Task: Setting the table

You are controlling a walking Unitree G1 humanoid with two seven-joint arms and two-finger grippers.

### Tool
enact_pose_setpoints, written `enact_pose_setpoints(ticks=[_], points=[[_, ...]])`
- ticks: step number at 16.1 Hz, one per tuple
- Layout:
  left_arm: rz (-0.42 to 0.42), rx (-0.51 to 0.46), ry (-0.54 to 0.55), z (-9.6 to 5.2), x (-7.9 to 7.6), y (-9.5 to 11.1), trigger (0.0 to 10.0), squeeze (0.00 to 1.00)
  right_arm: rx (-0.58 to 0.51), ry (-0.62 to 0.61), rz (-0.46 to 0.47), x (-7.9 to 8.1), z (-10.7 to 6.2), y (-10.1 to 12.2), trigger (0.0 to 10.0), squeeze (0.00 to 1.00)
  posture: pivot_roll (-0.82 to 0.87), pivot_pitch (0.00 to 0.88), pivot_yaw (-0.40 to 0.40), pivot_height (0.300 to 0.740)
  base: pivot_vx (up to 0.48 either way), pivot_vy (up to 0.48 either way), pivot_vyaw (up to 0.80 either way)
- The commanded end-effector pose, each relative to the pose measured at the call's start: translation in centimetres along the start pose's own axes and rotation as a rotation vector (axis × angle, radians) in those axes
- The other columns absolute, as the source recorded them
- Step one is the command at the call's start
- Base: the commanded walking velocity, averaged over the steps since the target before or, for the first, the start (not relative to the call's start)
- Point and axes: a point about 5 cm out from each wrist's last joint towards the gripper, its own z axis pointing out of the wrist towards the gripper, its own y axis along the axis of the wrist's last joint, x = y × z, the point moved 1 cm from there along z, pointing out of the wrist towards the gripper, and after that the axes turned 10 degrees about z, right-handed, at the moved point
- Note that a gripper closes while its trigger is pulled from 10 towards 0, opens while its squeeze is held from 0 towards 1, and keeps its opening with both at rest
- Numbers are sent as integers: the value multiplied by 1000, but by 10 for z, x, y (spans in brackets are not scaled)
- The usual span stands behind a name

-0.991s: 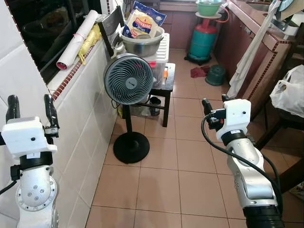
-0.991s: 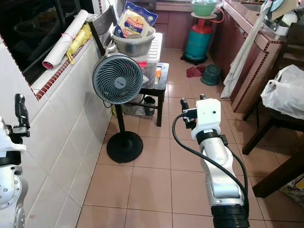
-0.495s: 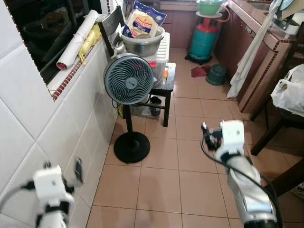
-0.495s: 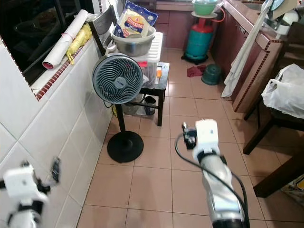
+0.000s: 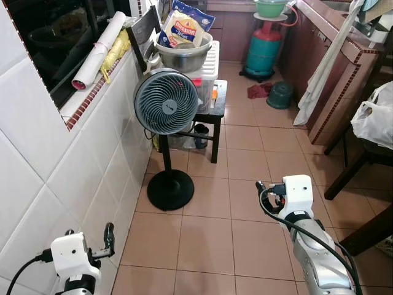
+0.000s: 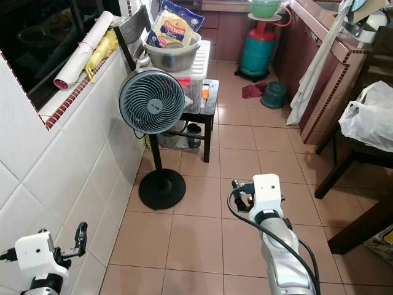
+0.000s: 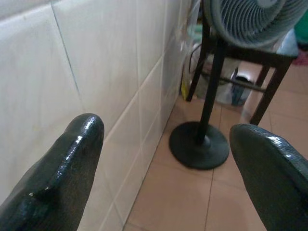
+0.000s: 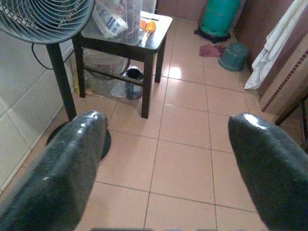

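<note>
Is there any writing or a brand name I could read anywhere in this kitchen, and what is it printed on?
"Mission": on the yellow and blue food packet standing in the metal bowl.
Smaller print lower on that packet: too small to read.
Badge at the hub of the standing fan: too blurred to read.

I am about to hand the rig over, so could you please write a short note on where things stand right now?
Left gripper: open, holds nothing, low beside the white tiled wall.
Right gripper: open, holds nothing, low over the tiled floor.
Ahead: pedestal fan; behind it a dark chair carrying a clear plastic box topped by a metal bowl with a tortilla packet. Green gas cylinder further back.
Done: nothing picked up; no tableware or dining table identifiable.
Left: find the tableware and the table, then set it.
</note>
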Motion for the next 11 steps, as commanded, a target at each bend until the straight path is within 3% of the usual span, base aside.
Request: enact_pose_setpoints(ticks=[1,5,8,9,11], points=[[-12,48,-3,-3,0,-8,10000,1000,19,-5,43,-2,-2,-4,10000,1000,-45,62,8,740,0,0,0],[-32,61,-26,-8,0,-12,10000,1000,23,-1,40,-3,-5,-5,10000,1000,-43,70,5,740,0,0,0],[-85,140,-85,-6,-5,-16,10000,1000,37,29,69,-1,-7,-7,10000,1000,-42,71,4,740,0,0,0],[-29,79,-173,-1,-10,-3,10000,0,33,49,78,1,-7,-6,10000,1000,-46,70,10,740,0,0,0],[17,2,-272,10,-18,19,10000,0,19,68,104,2,-6,-3,10000,1000,-67,69,27,740,0,0,0]])
